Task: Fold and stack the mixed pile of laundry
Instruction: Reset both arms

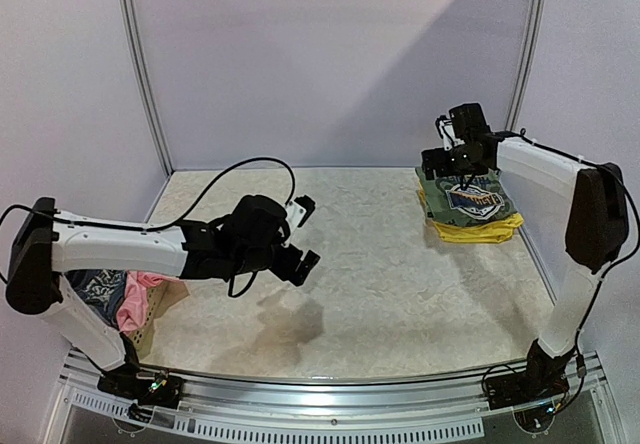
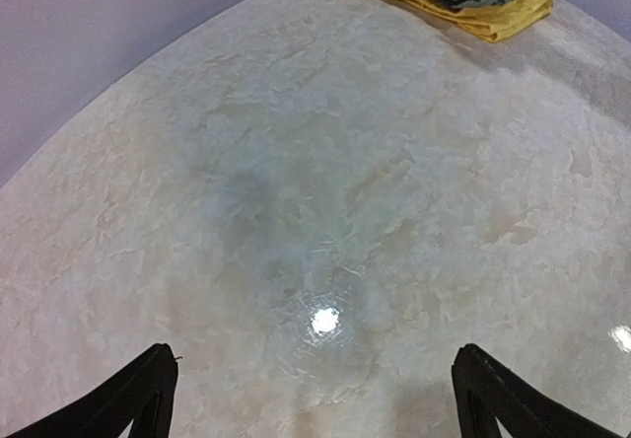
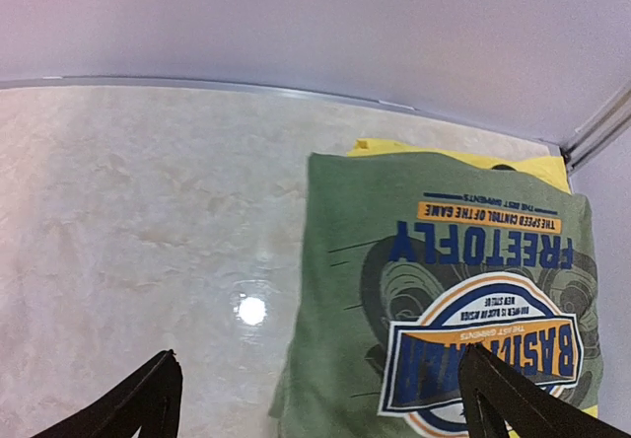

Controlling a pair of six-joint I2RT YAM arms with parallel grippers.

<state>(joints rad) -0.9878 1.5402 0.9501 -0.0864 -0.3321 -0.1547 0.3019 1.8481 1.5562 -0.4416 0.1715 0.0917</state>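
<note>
The folded olive-green top [image 1: 468,199] lies on the yellow shorts [image 1: 480,230] at two o'clock on the worktop [image 1: 390,274]. The right hand [image 3: 317,403] hovers over it, spread wide and empty. At eight o'clock the pink piece [image 1: 135,299] and the blue-grey patterned piece [image 1: 100,286] lie heaped. The left hand [image 1: 303,234] is nearby, also wide open and empty.

left arm [image 1: 120,244]: stretched sideways from its base toward the middle, forearm about level, held low
left wrist [image 1: 255,232]: rolled, so one finger sits beyond the other in the top view
left gripper [image 1: 306,231]: jaws spread wide, one at each bottom corner of its own camera view
right arm [image 1: 560,179]: rises from its base, elbow high, forearm running forward and inward
right wrist [image 1: 468,124]: pitched down
right gripper [image 1: 458,169]: jaws spread wide, tool slanting forward and down
</note>
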